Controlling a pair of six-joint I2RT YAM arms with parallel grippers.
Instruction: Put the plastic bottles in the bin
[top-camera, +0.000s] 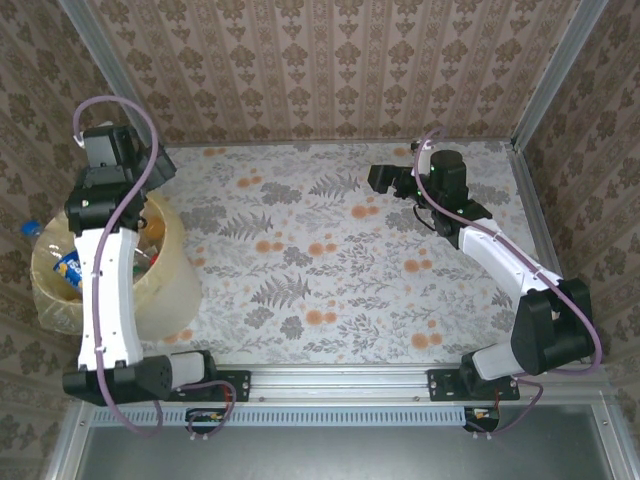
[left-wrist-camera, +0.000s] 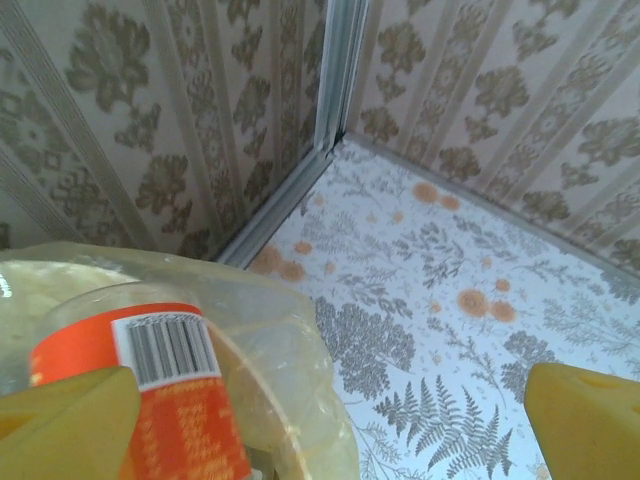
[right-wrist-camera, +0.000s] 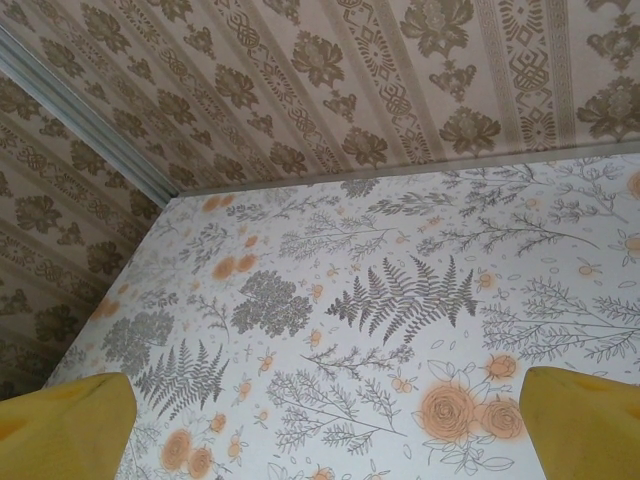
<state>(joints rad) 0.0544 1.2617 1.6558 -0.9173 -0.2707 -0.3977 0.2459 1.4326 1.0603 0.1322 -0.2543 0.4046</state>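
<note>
The pale yellow bin (top-camera: 172, 285) with its thin liner stands at the table's left edge. Several plastic bottles lie inside it, one with a blue and yellow label (top-camera: 70, 268). A blue cap (top-camera: 30, 228) pokes out at its far left rim. My left gripper (left-wrist-camera: 330, 415) hangs open over the bin's far rim. An orange-labelled bottle (left-wrist-camera: 150, 400) sits loose inside the liner just beside the left finger (left-wrist-camera: 70, 425). My right gripper (top-camera: 385, 180) is open above the far right of the table, with nothing between its yellow fingers (right-wrist-camera: 60, 430).
The floral tablecloth (top-camera: 330, 250) covers the table. Patterned walls with metal corner posts (left-wrist-camera: 335, 70) close in the back and both sides. The liner's crumpled edge (left-wrist-camera: 300, 350) folds over the bin rim towards the table.
</note>
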